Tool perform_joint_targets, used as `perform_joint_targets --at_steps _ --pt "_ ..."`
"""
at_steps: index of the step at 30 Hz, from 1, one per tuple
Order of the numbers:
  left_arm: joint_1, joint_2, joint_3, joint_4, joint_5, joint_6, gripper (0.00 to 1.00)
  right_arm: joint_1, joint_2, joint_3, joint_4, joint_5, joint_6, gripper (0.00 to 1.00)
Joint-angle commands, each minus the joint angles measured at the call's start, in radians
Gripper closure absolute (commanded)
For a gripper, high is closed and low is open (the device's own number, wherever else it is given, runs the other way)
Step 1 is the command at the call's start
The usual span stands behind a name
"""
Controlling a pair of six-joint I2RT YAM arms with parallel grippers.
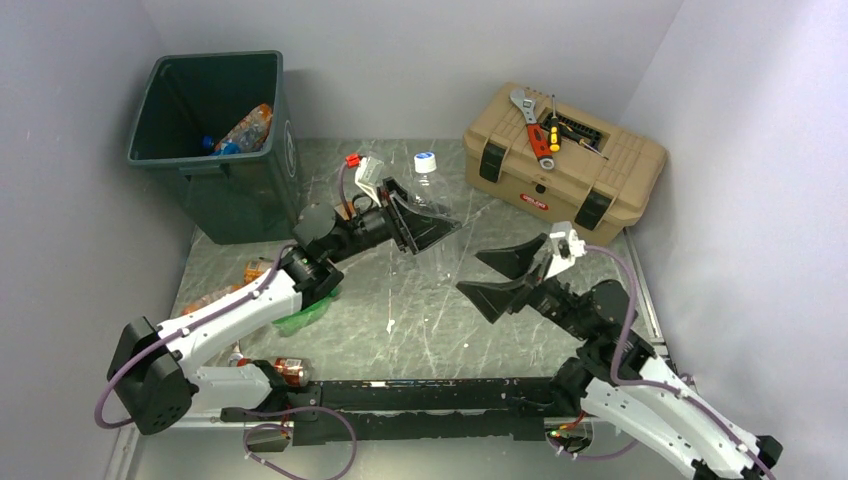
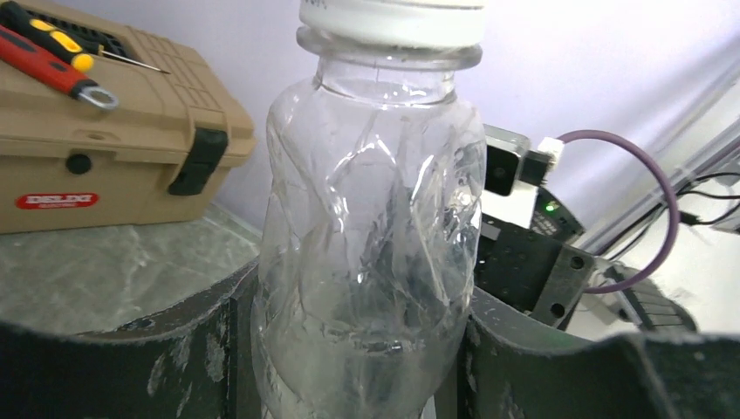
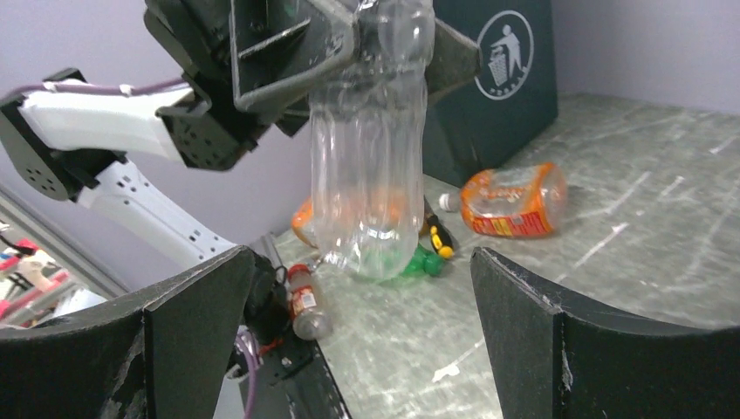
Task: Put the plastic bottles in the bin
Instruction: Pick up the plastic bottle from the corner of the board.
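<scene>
My left gripper point(image 1: 424, 218) is shut on a clear crumpled plastic bottle point(image 1: 428, 182) with a white cap and holds it off the table at mid-back. The left wrist view shows the bottle point(image 2: 375, 218) squeezed between both fingers. My right gripper point(image 1: 502, 277) is open and empty, right of centre, facing the held bottle point(image 3: 366, 166). The dark green bin point(image 1: 215, 130) stands at the back left with bottles inside. Loose bottles lie at the left: orange ones point(image 1: 255, 271), a green one point(image 1: 301, 316) and a small red-labelled one point(image 1: 291, 370).
A tan toolbox point(image 1: 565, 160) with a wrench and screwdrivers on its lid stands at the back right. A red cable connector sits on the left gripper. In the right wrist view an orange bottle point(image 3: 515, 201) lies in front of the bin point(image 3: 497, 78).
</scene>
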State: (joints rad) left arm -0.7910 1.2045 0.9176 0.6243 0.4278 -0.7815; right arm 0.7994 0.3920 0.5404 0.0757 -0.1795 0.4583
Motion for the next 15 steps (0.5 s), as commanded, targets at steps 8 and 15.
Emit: perform_joint_targets --at_steps 8,15 --pt "-0.068 -0.073 0.015 0.015 -0.064 0.041 0.67 0.030 0.295 0.085 0.324 -0.079 0.068 0.09" --pt "-0.096 -0.094 0.025 -0.027 -0.078 0.091 0.61 0.086 0.404 0.109 0.379 -0.059 0.054 0.31"
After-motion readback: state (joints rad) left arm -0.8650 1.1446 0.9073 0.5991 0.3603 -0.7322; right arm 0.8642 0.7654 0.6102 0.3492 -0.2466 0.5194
